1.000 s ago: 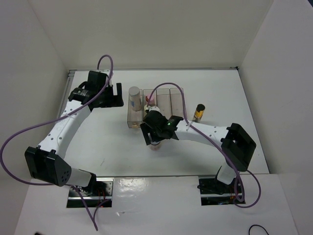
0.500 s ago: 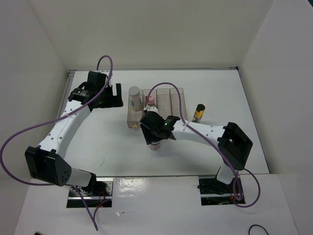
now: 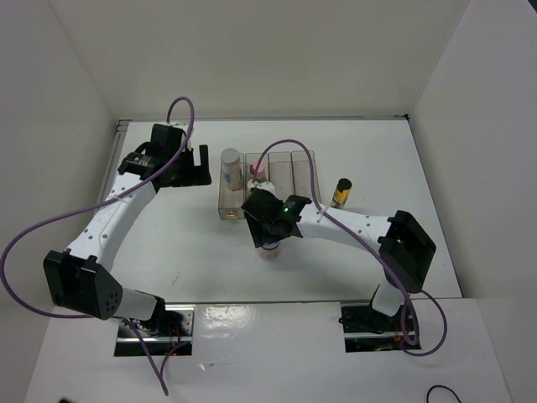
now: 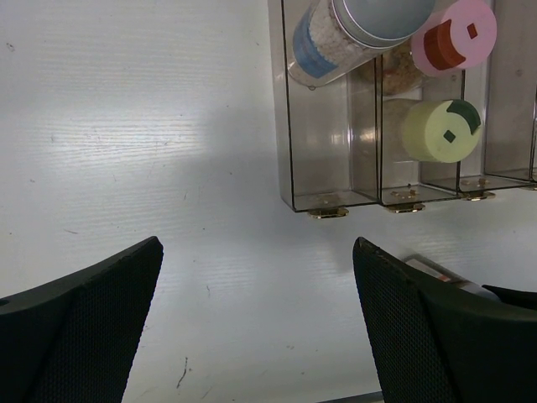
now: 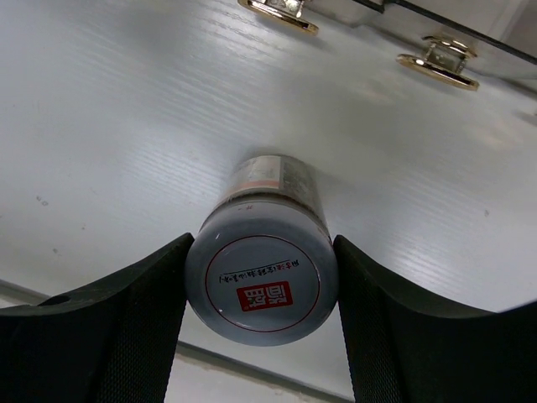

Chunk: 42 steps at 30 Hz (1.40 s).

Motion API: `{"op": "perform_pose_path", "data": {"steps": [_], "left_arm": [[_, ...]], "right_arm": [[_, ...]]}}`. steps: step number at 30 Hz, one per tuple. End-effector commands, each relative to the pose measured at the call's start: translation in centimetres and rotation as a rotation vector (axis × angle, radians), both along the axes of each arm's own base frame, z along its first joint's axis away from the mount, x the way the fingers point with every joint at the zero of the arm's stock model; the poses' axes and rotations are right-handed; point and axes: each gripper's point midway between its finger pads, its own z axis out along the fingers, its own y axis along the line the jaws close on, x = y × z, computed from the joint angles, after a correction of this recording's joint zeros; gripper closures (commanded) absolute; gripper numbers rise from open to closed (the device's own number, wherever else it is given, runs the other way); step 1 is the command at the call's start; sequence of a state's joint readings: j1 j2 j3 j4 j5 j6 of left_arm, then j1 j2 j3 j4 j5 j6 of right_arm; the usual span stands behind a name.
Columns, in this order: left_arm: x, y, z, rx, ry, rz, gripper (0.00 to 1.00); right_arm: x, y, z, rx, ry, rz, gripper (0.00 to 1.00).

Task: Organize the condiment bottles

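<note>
Your right gripper (image 5: 260, 290) has closed in over the last second. Its two fingers now press against opposite sides of the squat grey-lidded jar (image 5: 263, 273), so the jaws stand partly open with the jar clamped between them. The jar is upright on the table (image 3: 185, 243), on the near side of the clear organizer (image 4: 323, 143) and apart from it, its red mark facing up at the wrist camera.

Your left arm has not shifted. The left gripper (image 4: 256, 336) is spread wide with nothing between its fingers, hovering over bare table just left of the organizer.

You have five bottles in all. Three are in the organizer: one grey-capped bottle (image 4: 361, 29) in the leftmost compartment, and one pink-capped bottle (image 4: 457, 35) and one yellow-capped bottle (image 4: 439, 131) together in the second compartment, the yellow one nearer you. One slim dark bottle (image 3: 340, 192) stands alone on the table, just right of the organizer. The fifth is the jar in your right gripper.
</note>
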<state>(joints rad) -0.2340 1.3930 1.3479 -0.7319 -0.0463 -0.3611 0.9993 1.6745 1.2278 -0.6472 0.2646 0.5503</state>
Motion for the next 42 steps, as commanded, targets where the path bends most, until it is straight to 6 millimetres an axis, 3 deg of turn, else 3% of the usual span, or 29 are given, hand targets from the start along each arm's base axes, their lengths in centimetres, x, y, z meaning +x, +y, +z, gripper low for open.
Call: {"op": "perform_pose_path", "data": {"steps": [1, 9, 11, 17, 24, 32, 42], "left_arm": [[0.1, 0.4, 0.8, 0.000, -0.040, -0.011, 0.00], [-0.1, 0.5, 1.4, -0.004, -0.058, -0.011, 0.00], [-0.1, 0.6, 1.4, -0.010, -0.056, -0.008, 0.00], [-0.1, 0.7, 1.4, -0.004, -0.058, -0.015, 0.00], [0.0, 1.3, 1.7, -0.005, -0.067, 0.003, 0.00], [-0.2, 1.7, 1.6, -0.011, -0.057, 0.001, 0.00], [-0.2, 1.7, 0.9, -0.016, -0.037, -0.010, 0.00]], "right_arm": [[1.2, 1.4, 7.5, 0.135, -0.120, -0.018, 0.95], [2.3, 0.4, 13.7, 0.191, -0.225, -0.042, 0.95], [4.2, -1.2, 14.5, 0.182, -0.238, -0.094, 0.95], [9.5, -4.5, 19.2, 0.198, -0.345, -0.186, 0.95], [14.6, -7.7, 18.8, 0.129, -0.369, -0.277, 0.95], [18.8, -7.4, 16.1, 0.117, -0.345, -0.309, 0.95], [21.3, -6.1, 14.2, 0.112, -0.341, -0.304, 0.95]]}}
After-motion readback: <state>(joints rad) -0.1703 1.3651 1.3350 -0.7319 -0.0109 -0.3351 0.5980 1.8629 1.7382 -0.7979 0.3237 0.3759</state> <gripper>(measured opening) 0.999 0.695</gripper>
